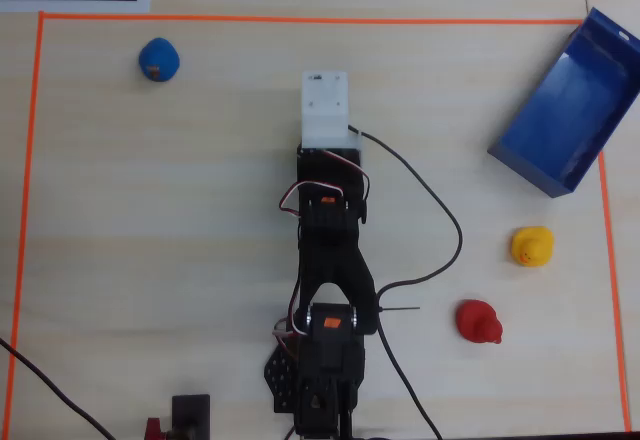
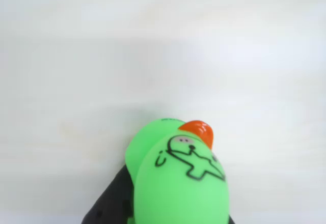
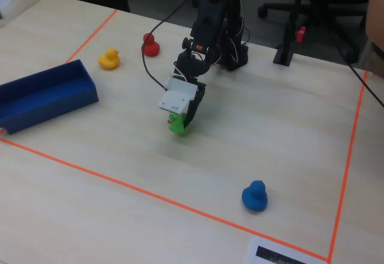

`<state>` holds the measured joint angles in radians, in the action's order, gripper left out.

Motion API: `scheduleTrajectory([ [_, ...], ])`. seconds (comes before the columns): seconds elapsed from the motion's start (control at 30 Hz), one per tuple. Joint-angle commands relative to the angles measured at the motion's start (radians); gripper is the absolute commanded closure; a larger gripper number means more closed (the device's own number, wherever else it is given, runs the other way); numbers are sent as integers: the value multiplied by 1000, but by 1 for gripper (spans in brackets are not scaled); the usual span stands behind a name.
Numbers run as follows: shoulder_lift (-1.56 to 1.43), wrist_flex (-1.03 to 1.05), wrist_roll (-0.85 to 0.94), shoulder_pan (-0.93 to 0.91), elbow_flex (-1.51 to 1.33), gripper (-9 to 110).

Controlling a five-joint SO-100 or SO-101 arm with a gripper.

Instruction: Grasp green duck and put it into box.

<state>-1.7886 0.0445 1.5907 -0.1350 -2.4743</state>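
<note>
Pincer clamped on the green duck, seen in the fixed view at the low end of the arm, near the middle of the surface. Duck pokes out beneath the white wrist block; whether it touches the wood or hangs just above, cannot tell.

Wrist view: green duck fills the lower centre, orange beak on top, black line drawing on its body. 1 dark finger presses against its left flank; the other finger mostly out of frame. Pale wood grain behind.

Overhead view: arm stretches up from the bottom edge to mid-surface, white block at its tip hiding the duck and the pincer.

Box sits at the upper right in the overhead view, tilted, straddling the orange tape line. In the fixed view the box lies at far left, well apart from the duck.

3 other ducks: blue duck upper left overhead, near the tape corner; yellow duck just below the box; red duck below and left of the yellow one. Black cable loops through the air right of the arm.
</note>
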Motion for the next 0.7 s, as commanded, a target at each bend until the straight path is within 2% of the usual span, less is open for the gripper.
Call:
scheduleTrajectory([
  [0.0,-133,256,-78,-44,167,101],
  [0.13,-161,543,-175,-115,414,101],
  [0.23,-107,669,-189,-198,615,101],
  [0.57,331,801,-189,-549,1447,101],
  [0.67,442,792,-178,-652,1605,101],
])
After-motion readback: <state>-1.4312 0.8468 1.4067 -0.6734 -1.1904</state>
